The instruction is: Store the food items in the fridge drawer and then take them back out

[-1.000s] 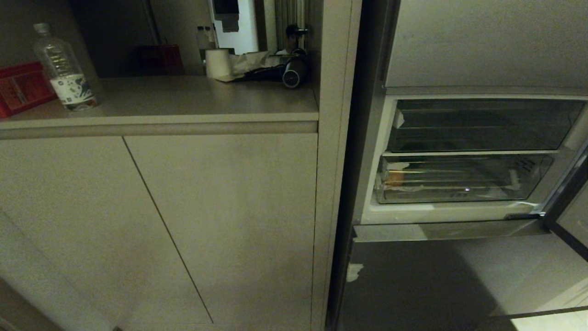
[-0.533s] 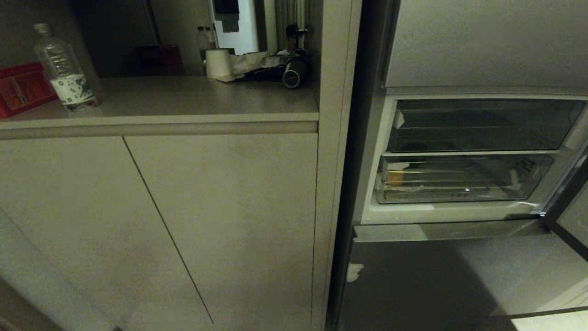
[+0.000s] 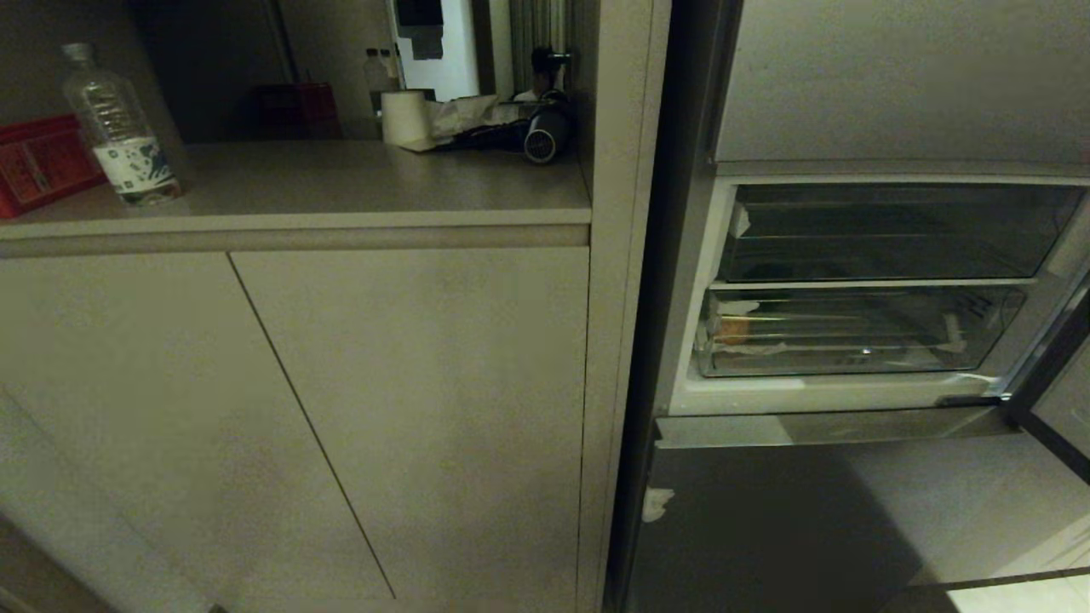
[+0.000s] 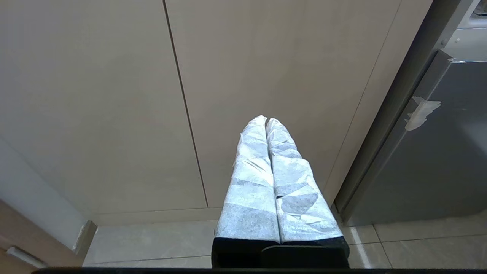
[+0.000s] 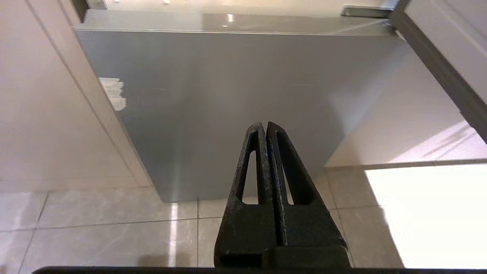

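The fridge drawer (image 3: pixel 851 362), clear and shallow with whitish tape scraps, sits in the open fridge under a darker clear bin (image 3: pixel 894 230). One food item (image 3: pixel 732 329), small, round and orange-tan, lies at the drawer's left end. Neither gripper shows in the head view. My left gripper (image 4: pixel 266 121) has white-wrapped fingers pressed together, empty, low in front of beige cabinet doors (image 4: pixel 266 57). My right gripper (image 5: pixel 265 125) has black fingers shut on nothing. It hangs low before the grey lower fridge panel (image 5: pixel 228 95), well below the drawer.
The fridge door (image 3: pixel 1056 375) stands open at the right edge. Left of the fridge a counter (image 3: pixel 341 183) holds a water bottle (image 3: pixel 119 128), a red box (image 3: pixel 38 162), a paper roll (image 3: pixel 404 119) and a hair dryer (image 3: pixel 545 132). Tiled floor (image 5: pixel 95 236) lies below.
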{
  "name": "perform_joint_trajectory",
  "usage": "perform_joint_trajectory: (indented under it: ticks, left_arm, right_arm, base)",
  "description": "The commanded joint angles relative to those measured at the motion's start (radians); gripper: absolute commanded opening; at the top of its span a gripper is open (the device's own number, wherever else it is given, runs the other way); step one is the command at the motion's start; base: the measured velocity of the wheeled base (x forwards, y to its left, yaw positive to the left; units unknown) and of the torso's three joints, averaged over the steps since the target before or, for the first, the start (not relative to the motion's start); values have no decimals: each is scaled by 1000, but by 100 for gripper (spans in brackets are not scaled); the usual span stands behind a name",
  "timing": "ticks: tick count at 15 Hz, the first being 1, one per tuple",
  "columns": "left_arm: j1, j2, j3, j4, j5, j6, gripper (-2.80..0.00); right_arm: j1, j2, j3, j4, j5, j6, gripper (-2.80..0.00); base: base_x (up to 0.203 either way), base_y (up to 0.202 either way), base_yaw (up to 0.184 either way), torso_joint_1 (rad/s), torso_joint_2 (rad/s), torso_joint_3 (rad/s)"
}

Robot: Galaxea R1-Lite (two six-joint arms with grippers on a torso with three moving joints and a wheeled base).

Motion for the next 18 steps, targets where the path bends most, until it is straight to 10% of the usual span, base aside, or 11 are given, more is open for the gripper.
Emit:
perform_joint_trajectory:
  ticks: [1, 4, 18]
  left_arm:
    - [1, 1, 0, 0, 0, -1, -280]
    - [1, 1, 0, 0, 0, 1, -280]
    - [0, 1, 0, 0, 0, -1, -280]
  right_arm:
    - [58, 2, 31, -1, 1, -2, -280]
    - [169, -98, 31, -1, -4, 0, -280]
    - [155, -276, 32, 2, -13, 23, -280]
  base:
    - [0, 0, 0, 0, 0, 0]
    - [0, 0, 0, 0, 0, 0]
    - [0, 0, 0, 0, 0, 0]
